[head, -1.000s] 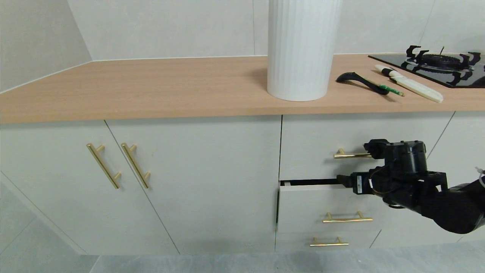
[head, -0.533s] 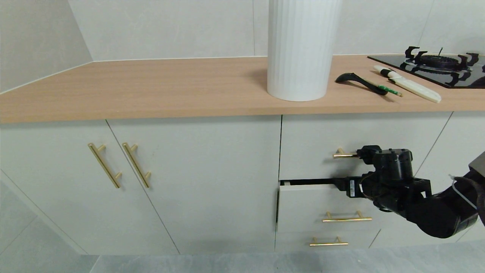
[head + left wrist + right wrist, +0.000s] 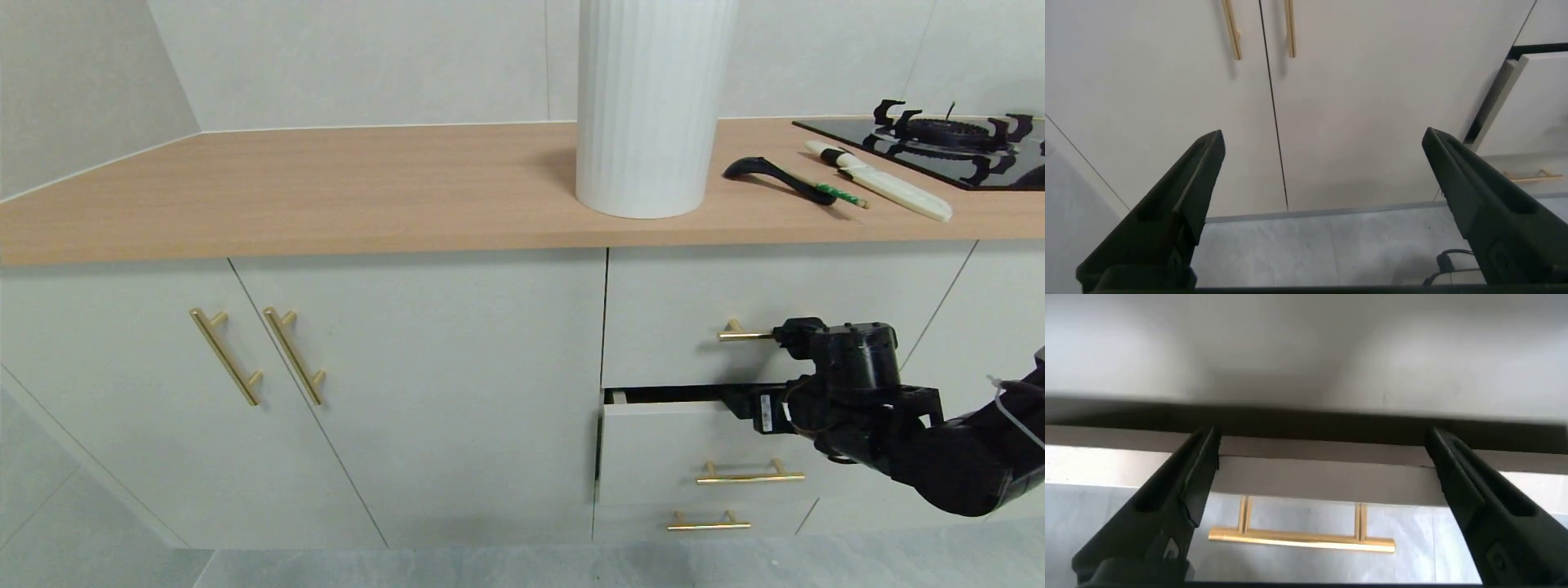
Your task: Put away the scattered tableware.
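Wood-grain tabletop (image 3: 367, 188) carries the scattered tableware, all of it up and a little to the right of my right claw (image 3: 747, 398) and well apart from it. A black ladle (image 3: 771, 177) lies there, smooth and curved, with its bowl toward the white ribbed cylinder (image 3: 645, 106). At the end of its handle sits a thin green-patterned chopstick (image 3: 845, 196) (one or a pair, I cannot tell). Just beyond that is a long cream-white knife (image 3: 886, 190) with a dark band on its grip, lying slantwise near the black glass hob (image 3: 939, 143).

My right claw is down at the cabinet front, spread wide and holding nothing. Its fingers (image 3: 1180, 498) point at the top edge of the middle drawer (image 3: 678, 441), which stands slightly out with a dark gap above it. Whether they touch that edge I cannot tell. The drawer front is flat, matte and pale. Its slim brass bar handle (image 3: 1302, 536) lies below and between my fingers.

My left claw (image 3: 1323, 143) is also spread wide and empty. It faces the two plain cupboard doors (image 3: 1372, 106), which have straight gold bar pulls (image 3: 1233, 28).
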{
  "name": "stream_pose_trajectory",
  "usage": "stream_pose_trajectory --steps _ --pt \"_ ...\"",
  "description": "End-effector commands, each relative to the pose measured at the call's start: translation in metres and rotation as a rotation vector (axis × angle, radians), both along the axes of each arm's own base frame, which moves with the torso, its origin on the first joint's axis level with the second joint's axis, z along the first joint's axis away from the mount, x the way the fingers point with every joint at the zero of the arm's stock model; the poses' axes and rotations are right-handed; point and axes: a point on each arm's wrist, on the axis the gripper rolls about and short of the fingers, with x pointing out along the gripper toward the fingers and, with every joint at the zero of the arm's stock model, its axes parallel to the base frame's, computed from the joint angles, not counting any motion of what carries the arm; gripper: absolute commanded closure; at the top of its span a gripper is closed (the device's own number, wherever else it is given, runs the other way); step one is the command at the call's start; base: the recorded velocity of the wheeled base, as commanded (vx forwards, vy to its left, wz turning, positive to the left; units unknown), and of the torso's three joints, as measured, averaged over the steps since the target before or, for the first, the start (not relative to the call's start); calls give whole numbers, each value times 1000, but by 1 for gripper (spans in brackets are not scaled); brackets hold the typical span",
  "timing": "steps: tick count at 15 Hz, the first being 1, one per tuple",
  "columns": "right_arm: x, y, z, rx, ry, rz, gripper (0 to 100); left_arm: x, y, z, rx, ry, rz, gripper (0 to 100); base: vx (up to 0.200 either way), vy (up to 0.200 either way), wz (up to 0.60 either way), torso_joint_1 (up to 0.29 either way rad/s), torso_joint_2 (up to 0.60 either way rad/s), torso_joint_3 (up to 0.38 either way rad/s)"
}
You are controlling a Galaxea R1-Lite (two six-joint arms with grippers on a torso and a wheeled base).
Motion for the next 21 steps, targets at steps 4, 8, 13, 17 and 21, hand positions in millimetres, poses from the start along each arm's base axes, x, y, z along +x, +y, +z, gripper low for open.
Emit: stream_pose_trajectory --steps 4,8,13,17,21 --pt "-14 1 15 -15 31 19 0 0 0 0 0 2 0 0 0 0 0 0 0 0" --pt "-32 3 28 -17 114 79 0 0 0 0 0 2 0 0 0 0 0 0 0 0" --pt "-48 3 37 -47 242 108 0 0 0 0 0 2 0 0 0 0 0 0 0 0" --pt "-55 3 32 -104 316 142 0 0 0 0 0 2 0 0 0 0 0 0 0 0" --pt "-61 4 30 -143 378 169 0 0 0 0 0 2 0 0 0 0 0 0 0 0"
